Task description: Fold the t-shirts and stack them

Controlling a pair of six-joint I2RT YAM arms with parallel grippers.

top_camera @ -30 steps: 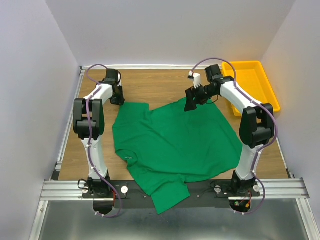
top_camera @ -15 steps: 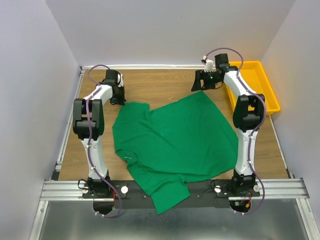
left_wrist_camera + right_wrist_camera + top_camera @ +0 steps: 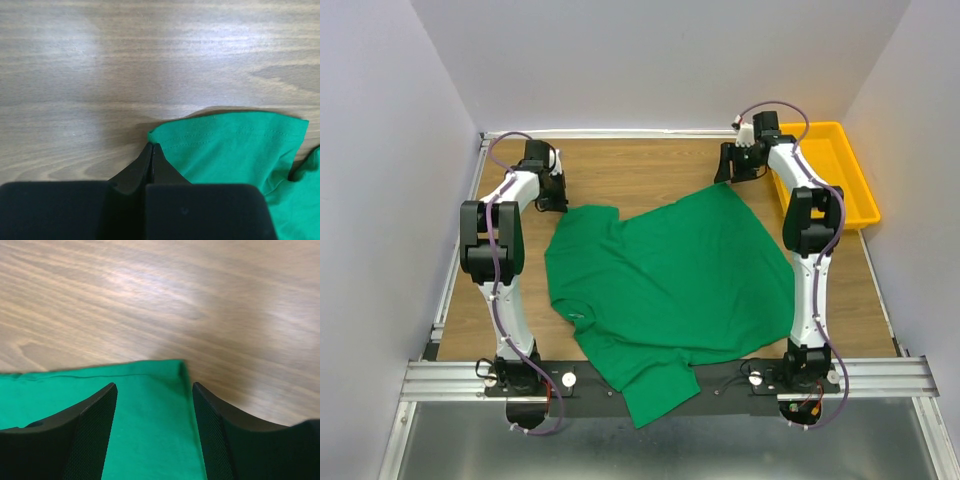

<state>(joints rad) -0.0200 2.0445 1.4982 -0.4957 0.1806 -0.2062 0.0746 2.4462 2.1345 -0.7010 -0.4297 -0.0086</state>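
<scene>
you have the green t-shirt (image 3: 670,280) spread out, rumpled, across the middle of the wooden table (image 3: 630,165), with one sleeve hanging over the near edge between the two arm bases and the yellow tray (image 3: 825,127) off at the far right corner, apart from the cloth. your left gripper (image 3: 556,203) sits low at the shirt's far left corner. in the left wrist view its fingers (image 3: 145,162) are pressed tight together with no gap, and their tips meet right at the corner of the sleeve's stitched hem, touching the cloth. you cannot tell from here whether any fabric is actually pinched between them. your right gripper (image 3: 728,172) is down at the shirt's far right corner, near the tray. in the right wrist view its fingers (image 3: 95,420) stand apart with a clear, fairly wide gap, and the hemmed corner of the shirt lies in that gap. the left finger is over green cloth, while the right finger stands just past the shirt's side edge, over bare wood. nothing is clamped in them, and the cloth lies flat on the table between them.
</scene>
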